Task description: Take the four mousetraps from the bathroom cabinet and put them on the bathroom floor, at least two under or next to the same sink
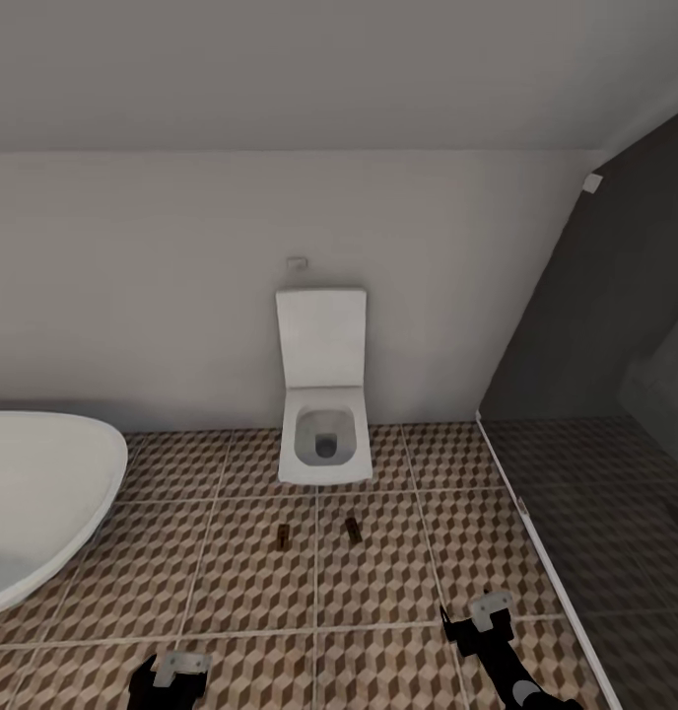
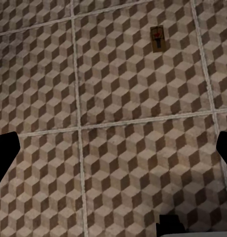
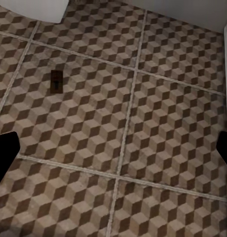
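Toilet against the back wall, with two mousetraps lying side by side on the bathroom floor just before it. Bathtub at left, glass partition at right.

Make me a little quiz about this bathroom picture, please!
1. How many mousetraps lie on the tiled floor in front of the toilet in the head view?
2. True or false: the mousetraps sit on the same tile.
3. Which white thing is at the head view's left: sink, bathtub or cabinet?

Key
1. Two: the left mousetrap and the right mousetrap, both on the floor in front of the toilet.
2. False: a grout line runs between them.
3. The bathtub.
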Available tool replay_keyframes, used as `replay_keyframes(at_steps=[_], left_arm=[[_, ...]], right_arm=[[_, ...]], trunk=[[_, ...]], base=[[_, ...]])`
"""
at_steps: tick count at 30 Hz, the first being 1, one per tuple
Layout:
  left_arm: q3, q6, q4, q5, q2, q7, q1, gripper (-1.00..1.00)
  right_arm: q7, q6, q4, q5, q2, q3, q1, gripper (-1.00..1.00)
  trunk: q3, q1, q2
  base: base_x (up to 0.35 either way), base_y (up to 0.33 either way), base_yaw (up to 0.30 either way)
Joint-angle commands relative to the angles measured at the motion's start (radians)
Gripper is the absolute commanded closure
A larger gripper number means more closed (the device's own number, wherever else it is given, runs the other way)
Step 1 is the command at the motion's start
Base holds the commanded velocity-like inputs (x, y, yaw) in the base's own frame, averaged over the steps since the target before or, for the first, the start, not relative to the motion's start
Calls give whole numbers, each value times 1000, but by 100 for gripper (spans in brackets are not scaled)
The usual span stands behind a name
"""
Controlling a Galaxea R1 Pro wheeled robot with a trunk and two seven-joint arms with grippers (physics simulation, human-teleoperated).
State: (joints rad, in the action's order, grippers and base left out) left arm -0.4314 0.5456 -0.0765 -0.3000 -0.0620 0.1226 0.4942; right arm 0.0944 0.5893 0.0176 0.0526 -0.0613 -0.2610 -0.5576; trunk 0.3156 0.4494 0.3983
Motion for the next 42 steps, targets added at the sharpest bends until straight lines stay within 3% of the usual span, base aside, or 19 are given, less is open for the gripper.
replay_keyframes(at_steps=[1, 42], left_arm=[[-8, 5, -3, -4, 1, 3, 1, -100], [-9, 5, -3, -4, 1, 3, 1, -100]], right_arm=[[10, 1, -1, 6, 0, -7, -1, -100], [10, 1, -1, 6, 0, -7, -1, -100]], trunk=[[0, 1, 2], [-66, 1, 2]], base=[[0, 0, 0], [0, 0, 0]])
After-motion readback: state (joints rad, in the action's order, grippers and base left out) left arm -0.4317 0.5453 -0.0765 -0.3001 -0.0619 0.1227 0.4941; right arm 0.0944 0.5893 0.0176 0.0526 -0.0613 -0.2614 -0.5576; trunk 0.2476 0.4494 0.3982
